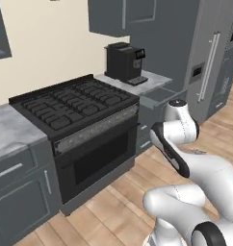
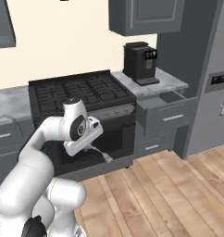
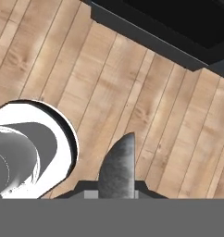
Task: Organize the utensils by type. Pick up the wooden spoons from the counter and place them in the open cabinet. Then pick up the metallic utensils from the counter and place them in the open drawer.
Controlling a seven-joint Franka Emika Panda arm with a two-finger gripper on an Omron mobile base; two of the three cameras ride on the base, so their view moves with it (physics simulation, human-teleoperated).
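A silver-grey metal spoon (image 3: 117, 166) sits clamped between the gripper (image 3: 115, 190) fingers, its speckled bowl rising up the middle of the hand view from where the fingers close on it near the bottom edge. In the right base view the same spoon (image 2: 101, 154) shows as a thin pale sliver slanting down and to the right out of the gripper (image 2: 91, 147), which hangs low in front of the dark oven door.

Beyond the spoon tip there is light wooden floor (image 3: 132, 92) (planks running diagonally in the hand view), and further still, toward the top of that view, the dark lower edge of the range (image 3: 178, 32).

Up and to the right of the fingers, in the right base view, the drawer (image 2: 167, 115) stands pulled open, a dark grey box with a flat front and a small silver pull. Above it lies the marble counter (image 2: 171, 83), carrying a black coffee machine (image 2: 140, 62). To the left of that is the black gas range (image 2: 81, 95) with its grates. A tall grey refrigerator (image 2: 215, 92) stands at the far right.
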